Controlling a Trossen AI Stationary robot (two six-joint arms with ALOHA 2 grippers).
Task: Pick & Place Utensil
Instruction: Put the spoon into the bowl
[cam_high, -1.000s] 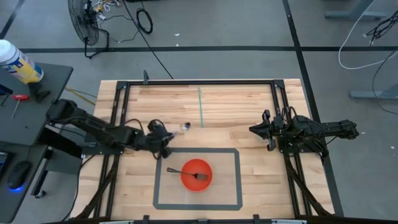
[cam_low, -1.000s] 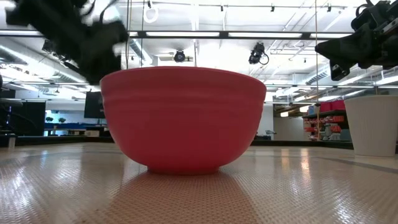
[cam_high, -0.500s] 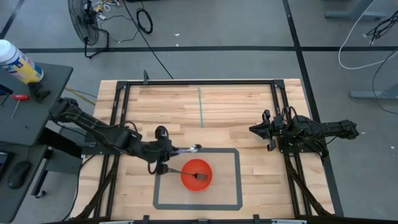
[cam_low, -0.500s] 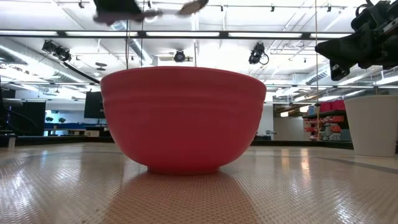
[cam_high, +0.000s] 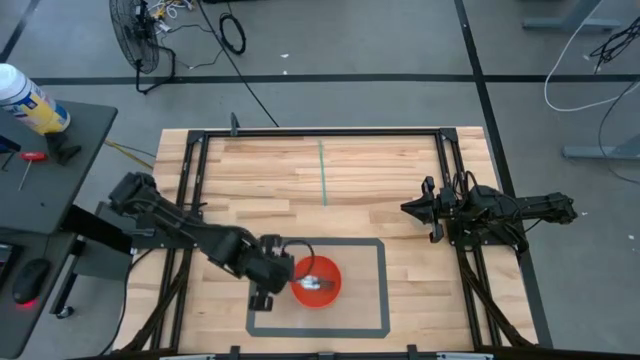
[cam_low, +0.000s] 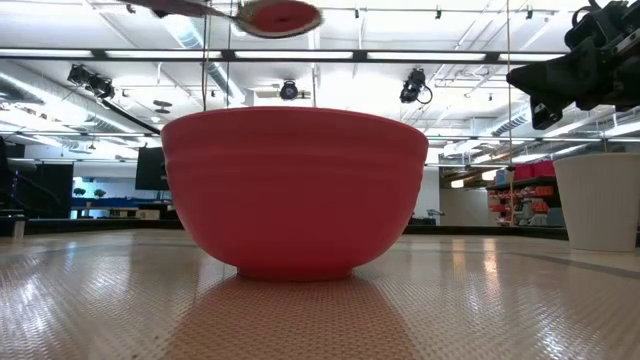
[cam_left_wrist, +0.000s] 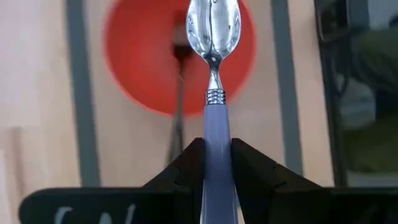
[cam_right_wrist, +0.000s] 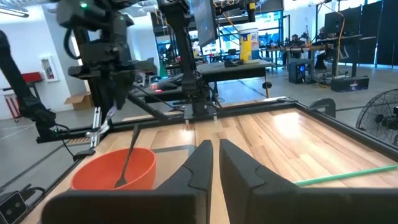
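My left gripper (cam_high: 284, 272) (cam_left_wrist: 217, 163) is shut on a spoon with a pale blue handle and holds it above the red bowl (cam_high: 318, 281) (cam_low: 295, 188). In the left wrist view the spoon's shiny head (cam_left_wrist: 213, 23) hangs over the bowl (cam_left_wrist: 143, 56). The low view shows the spoon head (cam_low: 276, 16) well above the rim. A dark fork (cam_right_wrist: 129, 155) (cam_left_wrist: 179, 93) leans inside the bowl, its handle sticking out over the rim. My right gripper (cam_high: 407, 209) (cam_right_wrist: 216, 155) waits shut at the table's right side, clear of everything. My left gripper pinches the spoon's blue handle (cam_left_wrist: 217, 134) between its two fingers (cam_left_wrist: 188, 163), which lie across the handle. The head end sticks out to the side of the fingers toward the bowl. The gripper comes in from the table's left, pointing steeply down. The spoon is lifted clear, above the bowl.
A grey tape rectangle (cam_high: 380, 285) frames the bowl on the wooden table. A green tape line (cam_high: 322, 170) runs toward the far edge. Black rails (cam_high: 190, 180) (cam_high: 450, 170) border the left and right sides. A white container (cam_low: 600, 200) stands at the right in the low view.
My left gripper has carried the spoon from the table's left-middle toward the near edge, ending over the red bowl. The spoon's head now sits above the bowl instead of beyond its far-left side.
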